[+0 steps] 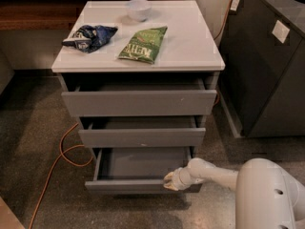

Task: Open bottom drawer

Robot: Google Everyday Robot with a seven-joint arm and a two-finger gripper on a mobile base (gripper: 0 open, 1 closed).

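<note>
Most of the job looks done: the bottom drawer point(136, 186) stands well out of the cabinet point(190, 46), lowest of three, its gray tray showing. Your hand point(170, 181) sits at the right end of the front's top edge. You cannot tell whether it grips there. Perhaps a little travel remains.
</note>
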